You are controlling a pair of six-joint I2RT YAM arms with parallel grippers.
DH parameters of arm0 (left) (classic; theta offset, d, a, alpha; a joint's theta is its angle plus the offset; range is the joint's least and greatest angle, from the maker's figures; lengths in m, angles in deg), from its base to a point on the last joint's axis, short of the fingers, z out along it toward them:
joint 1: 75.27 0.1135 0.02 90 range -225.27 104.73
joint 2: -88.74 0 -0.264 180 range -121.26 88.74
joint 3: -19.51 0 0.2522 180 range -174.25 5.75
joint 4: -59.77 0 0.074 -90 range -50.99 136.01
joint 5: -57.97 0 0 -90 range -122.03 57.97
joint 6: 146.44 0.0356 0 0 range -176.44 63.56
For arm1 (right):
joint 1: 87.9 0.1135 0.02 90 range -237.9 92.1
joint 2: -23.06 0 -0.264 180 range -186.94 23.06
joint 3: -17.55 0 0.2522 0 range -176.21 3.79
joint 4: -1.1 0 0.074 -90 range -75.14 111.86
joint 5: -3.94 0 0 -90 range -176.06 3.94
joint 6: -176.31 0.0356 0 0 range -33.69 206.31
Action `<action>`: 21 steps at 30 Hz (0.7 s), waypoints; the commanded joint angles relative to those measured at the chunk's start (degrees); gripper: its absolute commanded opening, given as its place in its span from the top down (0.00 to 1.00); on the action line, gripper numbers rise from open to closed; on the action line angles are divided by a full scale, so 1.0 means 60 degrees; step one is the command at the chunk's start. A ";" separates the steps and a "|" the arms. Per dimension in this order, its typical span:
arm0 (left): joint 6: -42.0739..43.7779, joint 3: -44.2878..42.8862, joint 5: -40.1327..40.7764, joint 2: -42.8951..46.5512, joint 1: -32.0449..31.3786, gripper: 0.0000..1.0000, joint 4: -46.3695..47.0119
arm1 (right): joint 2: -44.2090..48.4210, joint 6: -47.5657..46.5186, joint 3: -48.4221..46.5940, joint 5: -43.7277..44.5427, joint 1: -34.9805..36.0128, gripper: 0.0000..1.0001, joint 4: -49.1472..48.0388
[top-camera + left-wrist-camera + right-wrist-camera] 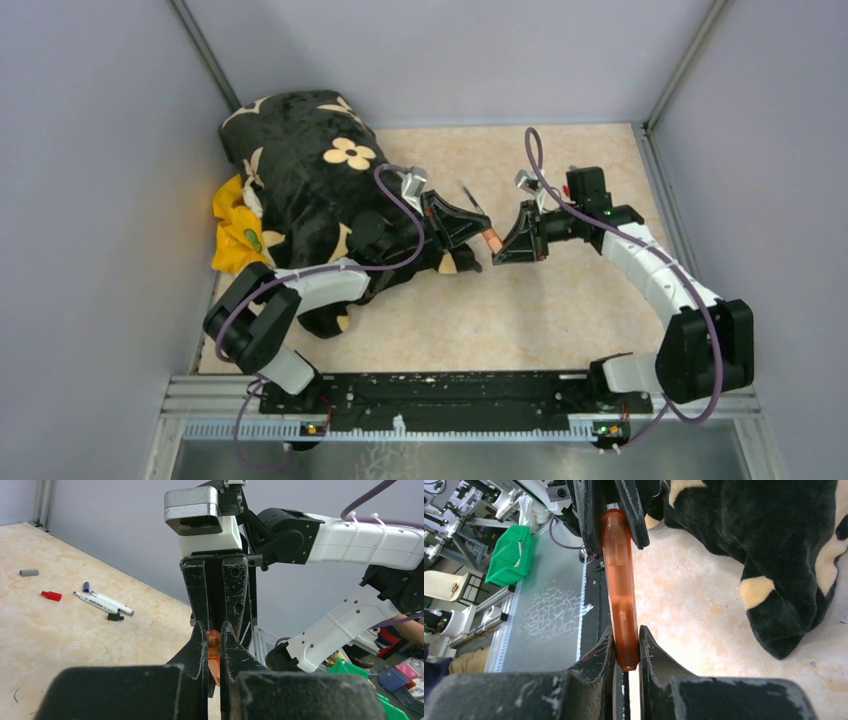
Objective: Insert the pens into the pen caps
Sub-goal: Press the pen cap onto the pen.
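Grippers meet nose to nose at centre of the top view. The left gripper (478,232) and right gripper (504,247) are each clamped on one end of the orange marker (492,241), whose long axis runs straight between them. White markers (105,602), red cap (51,596) and grey cap (29,572) lie upper left of the left wrist view. Black plush (310,170) crowds the left arm.

The orange marker (620,585) is translucent plastic with a smooth, glossy skin. The right gripper (626,647) and left gripper (214,632) are matt black plastic (scuffed and scratched pale along the edges). The bench (704,610) looks smooth and matt with a marbled beige pattern, and the black flowered cloth (744,525) is soft, fuzzy plush.
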 commanded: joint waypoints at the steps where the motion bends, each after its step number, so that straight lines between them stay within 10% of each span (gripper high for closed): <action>1: 0.0201 0.0143 -0.1159 -0.0508 -0.0564 1.00 -0.0399 | -0.0101 0.0684 -0.0330 -0.0391 -0.0160 1.00 -0.1633; 13: 0.0311 0.0256 -0.1119 -0.1238 -0.1427 0.99 -0.0311 | -0.0229 0.0339 -0.0108 -0.0512 -0.1168 1.00 -0.1796; 21: 0.1028 -0.1122 0.0644 -0.0175 -0.0429 0.56 -0.2573 | 0.0067 -0.2210 0.0311 0.0553 -0.1169 1.00 0.0222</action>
